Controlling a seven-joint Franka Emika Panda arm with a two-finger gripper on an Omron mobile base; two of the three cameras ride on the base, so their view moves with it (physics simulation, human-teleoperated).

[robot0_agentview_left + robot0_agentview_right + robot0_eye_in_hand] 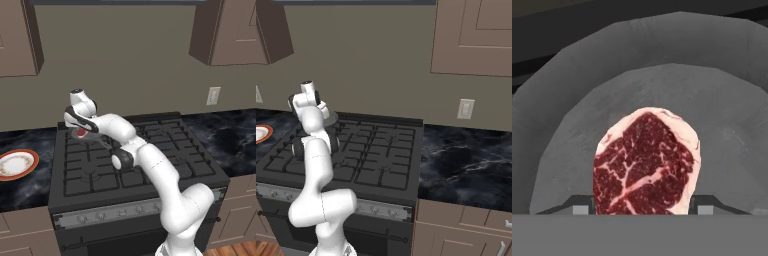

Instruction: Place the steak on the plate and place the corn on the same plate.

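Showing deep red flesh, white marbling, the steak (646,162) is held between my gripper's fingers.

Black stove (165,150) w/ grates fills mid frame in both base views, knobs (100,216) along its front. Dark marble tabletop (466,165) either side. Brown cabinets (476,35) at upper corners. White outlet (213,95) on wall, right. Grey pan (722,130) fills hand view.

one steak (646,162), one plate (17,164), one pan (722,130)
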